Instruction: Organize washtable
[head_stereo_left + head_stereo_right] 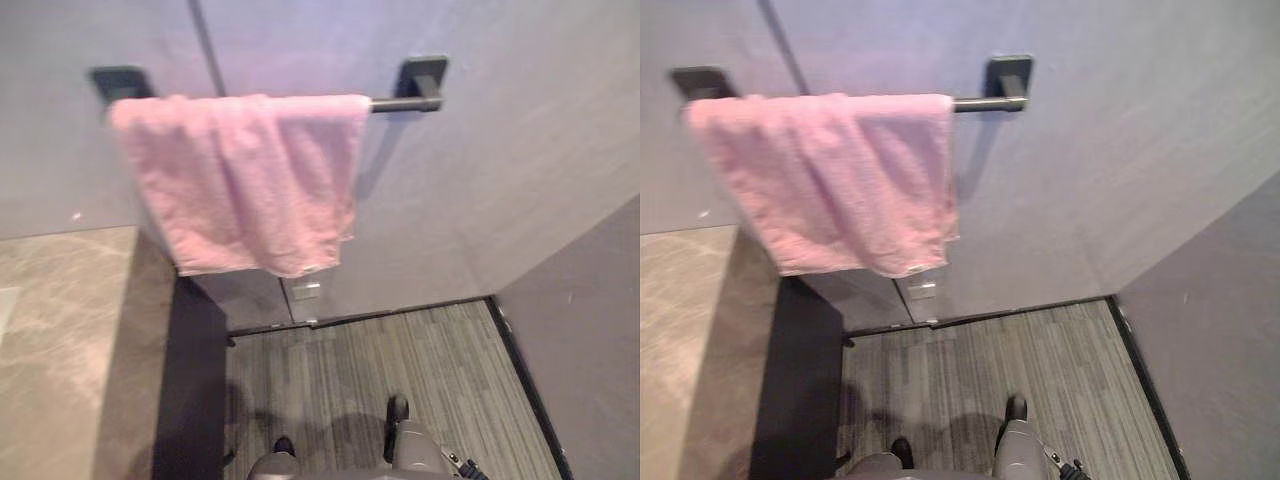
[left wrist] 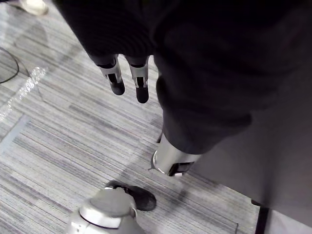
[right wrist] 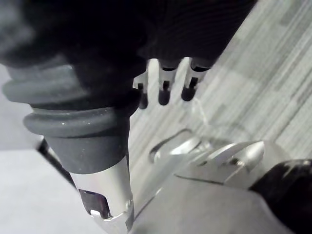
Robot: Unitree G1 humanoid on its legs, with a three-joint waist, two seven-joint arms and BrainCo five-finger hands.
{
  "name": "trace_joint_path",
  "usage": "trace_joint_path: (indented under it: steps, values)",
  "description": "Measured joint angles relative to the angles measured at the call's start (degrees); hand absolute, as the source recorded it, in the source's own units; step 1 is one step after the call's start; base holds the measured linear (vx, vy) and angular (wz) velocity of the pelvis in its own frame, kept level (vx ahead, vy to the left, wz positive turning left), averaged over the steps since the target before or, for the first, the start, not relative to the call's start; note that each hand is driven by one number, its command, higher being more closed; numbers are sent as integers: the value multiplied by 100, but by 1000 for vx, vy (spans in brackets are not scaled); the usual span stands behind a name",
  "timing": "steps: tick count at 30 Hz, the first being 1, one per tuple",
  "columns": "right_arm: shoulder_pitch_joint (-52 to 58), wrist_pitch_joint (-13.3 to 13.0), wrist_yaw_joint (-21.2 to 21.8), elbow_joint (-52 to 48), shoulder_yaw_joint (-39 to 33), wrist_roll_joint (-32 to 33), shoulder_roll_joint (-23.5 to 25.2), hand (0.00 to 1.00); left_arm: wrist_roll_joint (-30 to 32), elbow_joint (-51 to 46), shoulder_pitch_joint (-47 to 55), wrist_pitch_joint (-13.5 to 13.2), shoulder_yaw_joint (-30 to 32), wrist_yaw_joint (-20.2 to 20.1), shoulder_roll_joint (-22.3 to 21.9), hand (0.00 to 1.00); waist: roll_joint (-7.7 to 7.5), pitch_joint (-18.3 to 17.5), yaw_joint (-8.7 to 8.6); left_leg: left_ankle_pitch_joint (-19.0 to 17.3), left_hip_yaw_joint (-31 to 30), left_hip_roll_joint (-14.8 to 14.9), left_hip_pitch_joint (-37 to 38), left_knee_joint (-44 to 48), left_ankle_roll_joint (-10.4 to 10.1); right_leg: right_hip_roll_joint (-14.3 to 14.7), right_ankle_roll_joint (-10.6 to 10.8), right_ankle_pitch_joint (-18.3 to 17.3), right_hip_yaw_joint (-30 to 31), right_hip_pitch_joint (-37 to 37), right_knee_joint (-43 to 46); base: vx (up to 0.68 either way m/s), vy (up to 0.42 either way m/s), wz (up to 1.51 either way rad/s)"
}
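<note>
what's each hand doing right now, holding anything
left hand: open, fingers straight, holding nothing.
right hand: open, fingers straight, holding nothing.

fluffy pink cloth towel (image 1: 240, 180), matt blk metal rail (image 1: 402, 104), glossy marble top (image 1: 60, 330).

Soft, dim light — faint towel (image 1: 245, 180) shadow on wall (image 1: 500, 180)

Left hand (image 2: 140, 80) and right hand (image 3: 165, 90) hang with fingers relaxed
</note>
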Motion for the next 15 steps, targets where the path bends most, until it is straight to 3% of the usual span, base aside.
trace_joint_path:
  steps: [1,2,4,5,7,8,10,13,15]
  values:
    - [100,24,-13,14,-12,-1,-21,0,14,-20,10,-64,-29,-101,-17,0,-77,-41,3,-85,-14,29,109,4,-168,13,119,447,148,53,-86,189,-282,7]
    - [179,45,-21,54,-14,-6,-162,0,36,-59,-132,-163,-19,-202,-222,0,191,-107,-31,-153,-50,218,192,0,-283,212,93,433,113,-58,402,253,-340,7]
    - [110,50,-14,39,-2,-60,-339,0,67,-134,-314,-332,-7,-322,-654,0,472,-305,-115,-87,-38,539,227,43,-427,451,-121,-161,56,-357,1111,334,-304,-6]
    - [-4,47,-9,16,8,-86,-353,0,31,-166,-514,-390,38,-362,-753,0,459,-327,-138,155,-57,594,324,82,-571,509,-241,-422,67,-468,1555,381,-329,-12]
    - [-44,35,6,-7,18,-86,-353,0,-40,-355,-643,-476,39,-383,-731,0,343,-385,-152,280,-103,654,215,517,-525,488,-366,-663,22,-446,1831,276,-303,5]
    - [-47,-3,4,-13,39,-83,-392,0,-238,-396,-790,-537,37,-383,-752,0,271,-409,-147,415,-215,745,42,1056,-375,473,-448,-795,-64,-236,1797,213,-231,21]
    - [-47,-39,2,-12,98,-72,-441,0,-505,-462,-857,-536,-7,-394,-847,0,215,-416,-124,466,-371,741,-108,1457,-331,430,-508,-829,-138,85,1569,252,-198,28]
    - [-41,-93,-4,-11,273,-67,-588,0,-771,-470,-856,-543,-38,-443,-844,0,120,-397,-132,409,-389,498,-268,1379,-280,265,-525,-840,-335,491,1259,149,-58,44]
    - [-88,-93,-16,-5,277,-65,-599,0,-912,-470,-854,-544,-62,-447,-791,0,36,-369,-119,238,-543,42,-487,847,-254,48,-457,-803,-530,825,1002,82,70,59]
